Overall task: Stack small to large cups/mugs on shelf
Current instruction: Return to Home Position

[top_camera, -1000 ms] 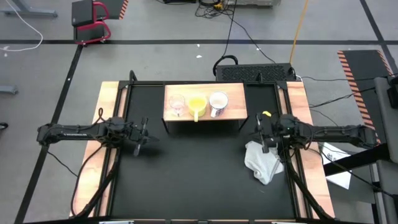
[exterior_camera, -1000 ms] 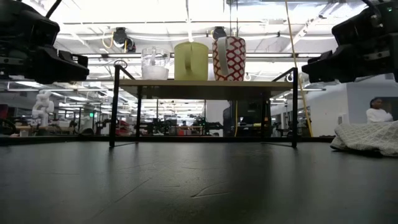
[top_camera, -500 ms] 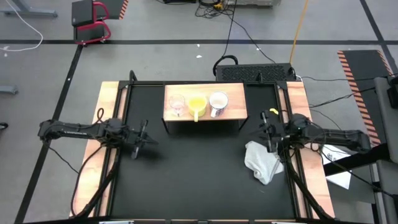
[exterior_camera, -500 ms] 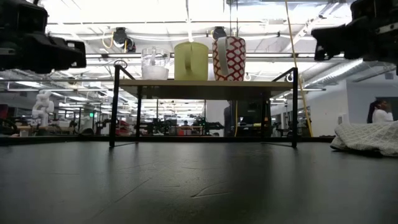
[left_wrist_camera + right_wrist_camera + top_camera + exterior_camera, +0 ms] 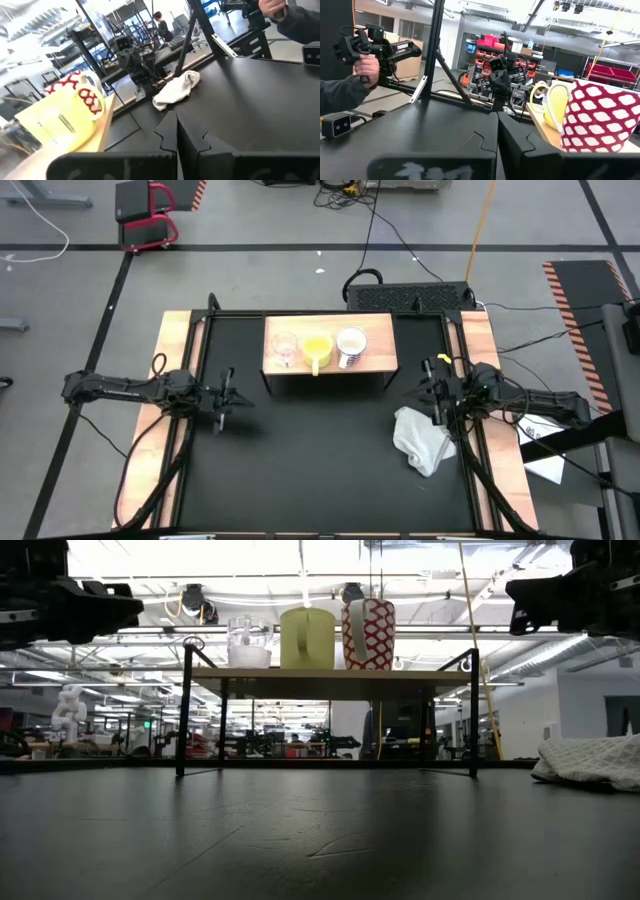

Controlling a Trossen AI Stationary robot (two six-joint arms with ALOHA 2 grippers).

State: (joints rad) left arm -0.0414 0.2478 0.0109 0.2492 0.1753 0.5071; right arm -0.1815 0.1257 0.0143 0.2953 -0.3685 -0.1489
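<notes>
On the wooden shelf at the table's far middle, three cups stand upright in a row on their bases. The clear glass cup is on the left. The yellow mug is in the middle. The white mug with a red pattern is on the right. In the low view, the glass, the yellow mug and the patterned mug rise above the shelf top. My left gripper hangs shut by the table's left edge and my right gripper hangs shut by its right edge. Both are level, clear of the shelf and holding nothing.
A crumpled white cloth lies on the black tabletop near the right gripper. Wooden side boards flank the table. Black shelf legs stand on the tabletop. Beyond the table, a person's hand holds a handle device.
My right gripper has drawn back toward the table's right edge and risen a little, staying shut. My left gripper has rolled about its own line and tipped up slightly, also staying shut. The cups and the cloth have kept still.
</notes>
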